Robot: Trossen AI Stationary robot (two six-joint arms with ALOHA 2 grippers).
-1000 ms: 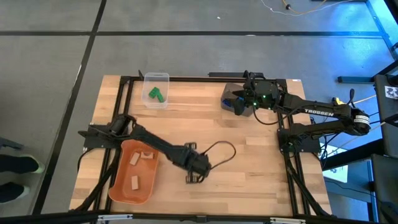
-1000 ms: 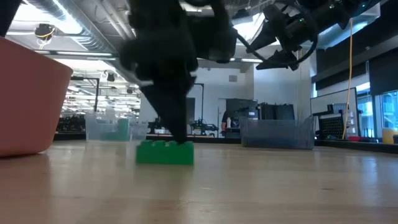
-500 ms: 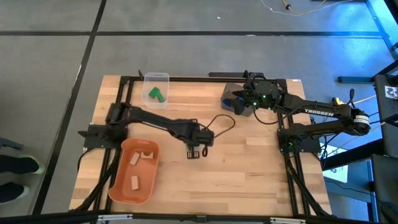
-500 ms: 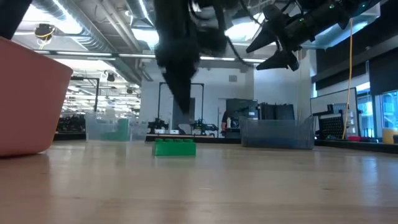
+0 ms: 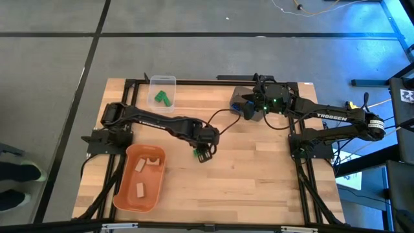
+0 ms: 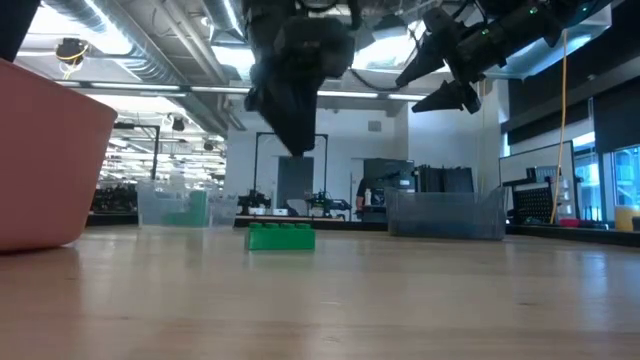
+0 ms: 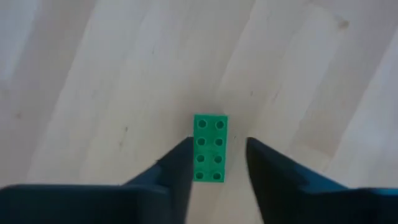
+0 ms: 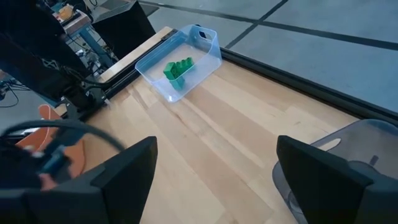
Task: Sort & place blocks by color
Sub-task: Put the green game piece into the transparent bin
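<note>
One green two-by-four brick lies flat on the wood table near its middle, studs up. My left gripper hangs open right above it, pointing down. The fingers stand on either side of the brick's long sides, and their tips are well clear of it. My right gripper is open and waits high over the dark grey bin at the far edge. More green bricks lie in the clear bin. Tan blocks lie in the orange tub.
The orange tub sits near the table's near left corner and rises at the low view's left. The clear bin stands at the far edge, left of centre, and the dark grey bin right of centre. A black cable loops over the left arm.
My left gripper has travelled from near the table's near edge toward the far edge, then risen. The green brick has shifted toward the far edge with it. It lies flat on the table, and the fingertips now stand well above it.
</note>
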